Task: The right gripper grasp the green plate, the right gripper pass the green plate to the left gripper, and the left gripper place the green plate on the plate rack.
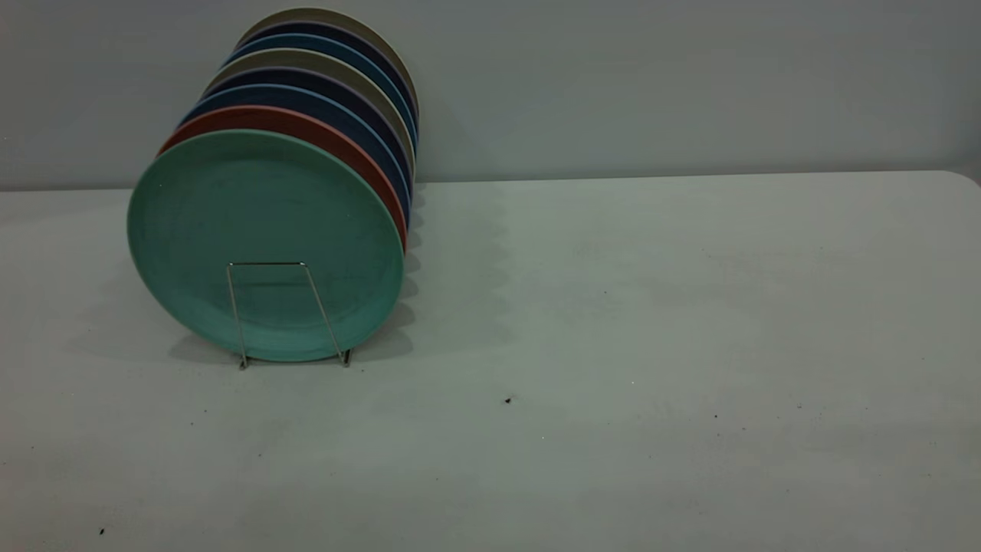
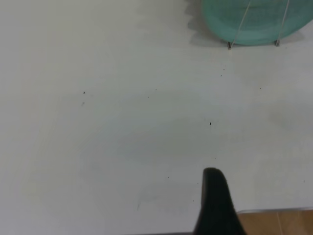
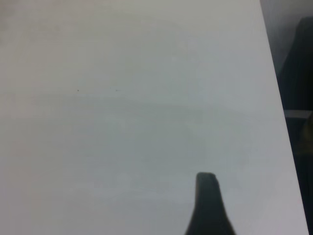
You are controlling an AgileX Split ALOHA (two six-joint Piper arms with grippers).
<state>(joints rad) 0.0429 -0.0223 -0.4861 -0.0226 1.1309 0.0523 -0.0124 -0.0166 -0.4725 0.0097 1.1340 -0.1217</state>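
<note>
The green plate [image 1: 264,230] stands upright at the front of the plate rack [image 1: 239,322], behind the rack's foremost wire loop, at the table's left. Its lower edge also shows in the left wrist view [image 2: 254,24], with the rack's wire feet [image 2: 229,45]. Neither arm is in the exterior view. My left gripper [image 2: 213,200] shows only as one black wedge over bare table, well apart from the plate and holding nothing visible. My right gripper [image 3: 208,205] shows likewise as one black wedge over bare table near the table's edge.
Behind the green plate the rack holds a salmon-pink plate [image 1: 306,124], dark blue plates [image 1: 322,103] and several more. The grey table [image 1: 651,345] stretches to the right. The table's edge [image 2: 274,211] lies close to the left gripper.
</note>
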